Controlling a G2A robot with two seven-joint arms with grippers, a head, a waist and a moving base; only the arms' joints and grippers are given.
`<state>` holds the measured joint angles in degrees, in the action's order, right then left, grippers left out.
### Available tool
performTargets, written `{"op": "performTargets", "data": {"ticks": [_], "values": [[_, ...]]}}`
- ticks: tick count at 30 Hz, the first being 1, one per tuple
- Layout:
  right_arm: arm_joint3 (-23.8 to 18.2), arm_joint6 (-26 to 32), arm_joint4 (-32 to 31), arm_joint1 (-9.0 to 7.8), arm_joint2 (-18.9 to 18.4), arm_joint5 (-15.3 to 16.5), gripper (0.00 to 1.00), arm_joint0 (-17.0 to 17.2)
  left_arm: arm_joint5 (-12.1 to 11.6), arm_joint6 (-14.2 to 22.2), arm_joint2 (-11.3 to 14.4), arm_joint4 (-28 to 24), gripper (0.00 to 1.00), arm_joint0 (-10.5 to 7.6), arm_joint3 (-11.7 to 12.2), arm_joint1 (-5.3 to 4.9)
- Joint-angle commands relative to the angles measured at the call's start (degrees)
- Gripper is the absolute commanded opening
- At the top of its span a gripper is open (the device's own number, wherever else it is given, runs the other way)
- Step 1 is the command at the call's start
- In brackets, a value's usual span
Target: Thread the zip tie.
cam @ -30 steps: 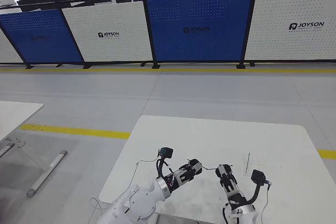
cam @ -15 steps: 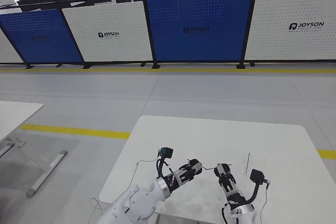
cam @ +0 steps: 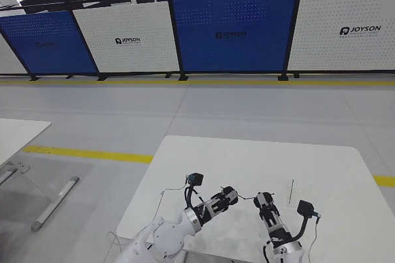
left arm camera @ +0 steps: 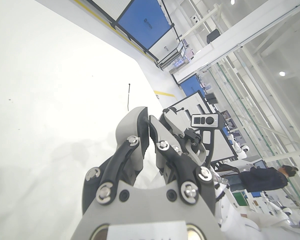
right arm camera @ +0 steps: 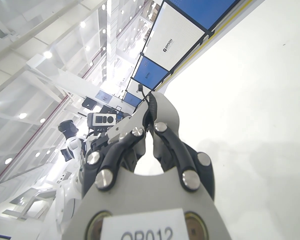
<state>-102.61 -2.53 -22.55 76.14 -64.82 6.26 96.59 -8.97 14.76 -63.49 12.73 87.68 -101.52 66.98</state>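
A thin black zip tie (cam: 245,198) spans the short gap between my two grippers, well above the white table (cam: 250,158). My left gripper (cam: 230,194) is shut on one end, and a sliver of black shows between its pads in the left wrist view (left arm camera: 148,116). My right gripper (cam: 261,196) is shut on the other end. In the right wrist view the tie's small square head (right arm camera: 140,87) sticks out past the right gripper's (right arm camera: 151,96) fingertips. The two grippers face each other, close but apart.
A second black zip tie (cam: 291,189) lies straight on the table beyond the right gripper; it is also in the left wrist view (left arm camera: 128,97). The table's far half is bare white. Blue and white panels stand along the floor behind.
The right arm edged a little toward the left arm half a second ago and has come back. Both grippers stay shut on the tie.
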Motion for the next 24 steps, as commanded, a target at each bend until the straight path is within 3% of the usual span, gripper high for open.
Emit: {"op": "performTargets", "data": {"ticks": [1, 13, 24], "values": [[0.0, 0.0, 0.0, 0.00, 0.0, 0.0, 0.00, 0.0, 0.0, 0.0, 0.0, 0.0, 0.00, 0.01, 0.0, 0.00], [0.1, 0.3, -0.1, 0.05, 0.2, -0.2, 0.00, -0.3, 0.1, -0.3, 0.1, -0.1, 0.00, -0.03, 0.0, 0.04], [0.5, 1.9, 2.4, 0.11, 0.0, 0.9, 0.00, -0.9, -1.6, 0.0, -0.1, -2.9, 0.00, -0.01, -0.2, -0.06]]}}
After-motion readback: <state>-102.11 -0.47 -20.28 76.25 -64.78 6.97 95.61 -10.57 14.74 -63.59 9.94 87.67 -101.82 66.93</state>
